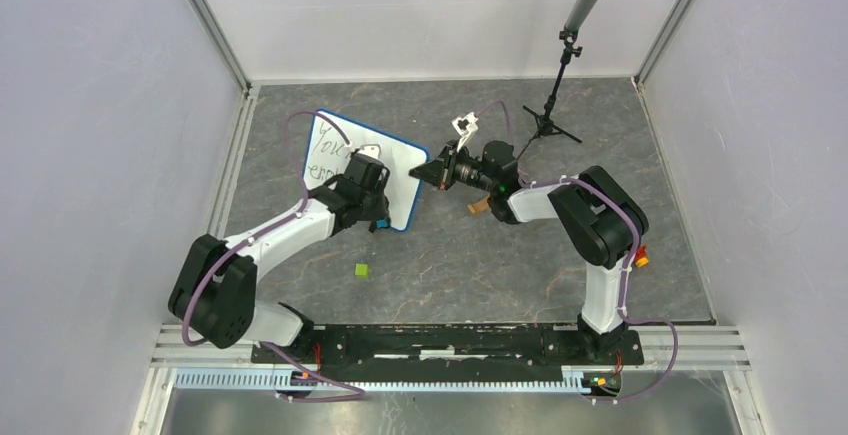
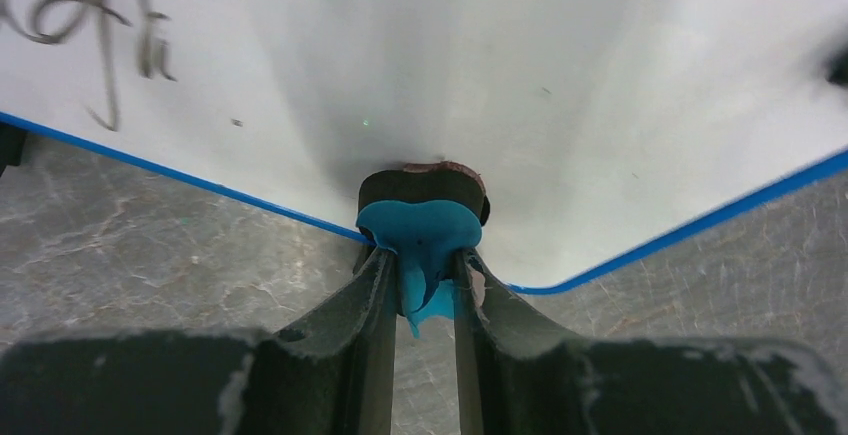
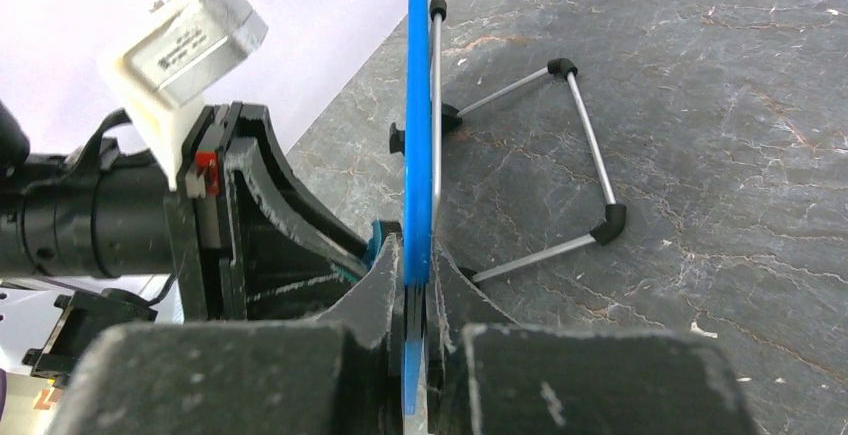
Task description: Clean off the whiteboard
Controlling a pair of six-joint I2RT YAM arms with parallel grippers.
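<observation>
The whiteboard (image 1: 335, 150) stands in the left-centre of the table (image 1: 520, 265), propped on a wire stand (image 3: 590, 155) whose legs rest on the table behind it, with its written face turned toward the left arm. Its far-left corner lies near the rail along the left wall, apart from it. Bare table is open on the near side and to the right of the board. A microphone stand (image 1: 560, 75) occupies the far right, well apart from the board. A small green cube (image 1: 361, 270) lies on the table on the near side, apart from the board's lower edge. Black handwriting shows on the upper left part of the board, while the lower right part reads white. The left gripper (image 1: 378, 219) is at the board's lower near corner. Its fingers are nearly together, clamped on the blue handle of an eraser (image 2: 420, 225). The eraser's dark pad presses on the white surface just inside the blue frame, at the rounded corner. The right gripper (image 1: 428, 172) reaches in from the right and meets the board's right edge. In the right wrist view the frame appears edge-on as a thin blue strip, and the fingers are closed on it from both faces, one on each side, just beside the left gripper's fingertips.
</observation>
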